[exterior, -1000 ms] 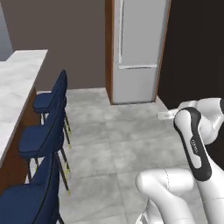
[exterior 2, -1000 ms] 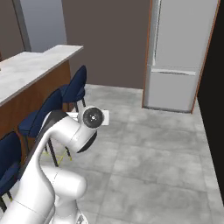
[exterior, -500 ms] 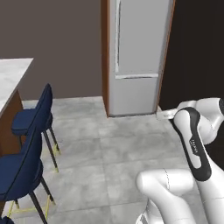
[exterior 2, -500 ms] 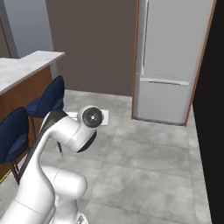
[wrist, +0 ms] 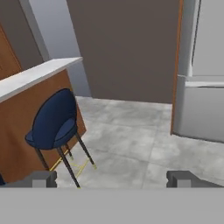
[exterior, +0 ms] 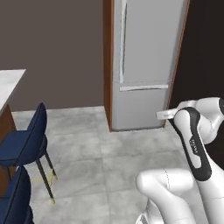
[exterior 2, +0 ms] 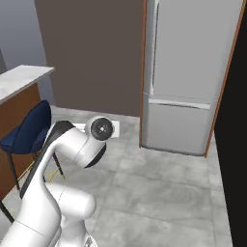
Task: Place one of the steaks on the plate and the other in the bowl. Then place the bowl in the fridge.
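Note:
The tall grey fridge (exterior: 140, 65) stands shut ahead, with its long bar handle on the left edge of the door and a wood-brown side panel. It also rises at the right in the right base view (exterior 2: 193, 72) and at the right edge of the hand view (wrist: 203, 87). My gripper (wrist: 113, 179) is open, its two dark fingertips (wrist: 43, 178) wide apart with nothing between them, facing the tiled floor. The steaks, the plate and the bowl are out of view.
A blue chair (exterior: 26, 140) (exterior 2: 29, 130) (wrist: 54, 120) stands by a wood-sided counter with a pale marble top (exterior: 8, 83) (exterior 2: 19, 79) (wrist: 39, 74) on the left. Grey tiled floor (exterior: 87, 144) lies open before the fridge. A dark wall (exterior: 205, 52) flanks its right.
The whole picture has shifted: the base has turned and come closer to the fridge, which is now larger and more central, while chairs and counter slid left. The gripper stays open.

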Controlling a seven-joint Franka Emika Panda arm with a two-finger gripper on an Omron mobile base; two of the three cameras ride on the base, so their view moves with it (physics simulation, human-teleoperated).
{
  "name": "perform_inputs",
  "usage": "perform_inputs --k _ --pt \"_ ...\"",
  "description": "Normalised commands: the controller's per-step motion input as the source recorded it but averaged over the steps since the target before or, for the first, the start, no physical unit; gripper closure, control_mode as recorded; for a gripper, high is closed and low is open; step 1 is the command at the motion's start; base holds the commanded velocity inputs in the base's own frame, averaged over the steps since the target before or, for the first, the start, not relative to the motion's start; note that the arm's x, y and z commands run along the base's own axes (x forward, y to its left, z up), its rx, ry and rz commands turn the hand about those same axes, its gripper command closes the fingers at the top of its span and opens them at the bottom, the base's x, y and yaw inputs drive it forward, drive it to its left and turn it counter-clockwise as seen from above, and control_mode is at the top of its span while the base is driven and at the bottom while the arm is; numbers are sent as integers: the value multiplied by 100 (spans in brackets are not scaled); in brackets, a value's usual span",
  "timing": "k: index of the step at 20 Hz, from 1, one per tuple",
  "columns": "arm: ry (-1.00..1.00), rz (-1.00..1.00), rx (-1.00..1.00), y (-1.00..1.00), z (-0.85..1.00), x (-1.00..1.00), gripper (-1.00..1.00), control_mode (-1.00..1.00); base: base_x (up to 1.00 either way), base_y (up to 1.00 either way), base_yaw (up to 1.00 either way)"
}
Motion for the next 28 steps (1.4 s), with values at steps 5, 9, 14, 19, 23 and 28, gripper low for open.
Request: perform_inputs --k 5,9,14,19,23,28 --pt "0 0 0 0 0 0 -100 100 100 -13 -2" --pt "0 0 0 0 0 0 -100 100 100 -8 -1" --pt "0 0 0 0 0 0 -100 100 71 0 -5" --pt "0 0 0 0 0 0 -100 100 57 0 -8" --pt "0 0 0 0 0 0 -100 100 56 0 -9" --pt "0 0 0 0 0 0 -100 100 55 0 -9"
